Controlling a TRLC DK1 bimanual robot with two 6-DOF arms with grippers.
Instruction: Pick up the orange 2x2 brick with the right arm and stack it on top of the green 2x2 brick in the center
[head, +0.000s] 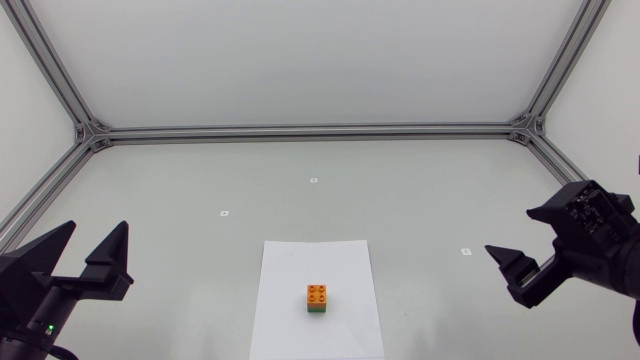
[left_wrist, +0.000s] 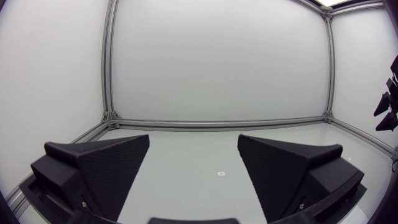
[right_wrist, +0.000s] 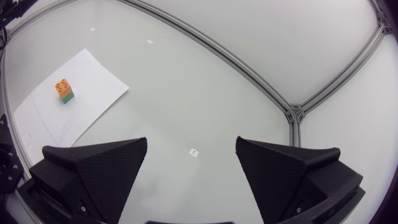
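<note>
Right hand (head: 509, 232) hangs released, its two wedge fingers spread wide with nothing between them. It is well off to the right of the white paper sheet (head: 290, 270) and appears lifted above the tabletop (head: 420, 180). That fits where the bricks are. The orange 2x2 brick (head: 317, 293) sits squarely on top of the green 2x2 brick (head: 317, 309), studs up. The pair stands near the sheet's middle, a little toward its near edge. From the right wrist view the stack looks flush and upright, with no finger touching it. I judge the stacking done and the hand parked clear so as not to knock it. Left hand (head: 98, 228) is likewise released and empty, well off to the left of the sheet, out of a job meant for the other arm.
</note>
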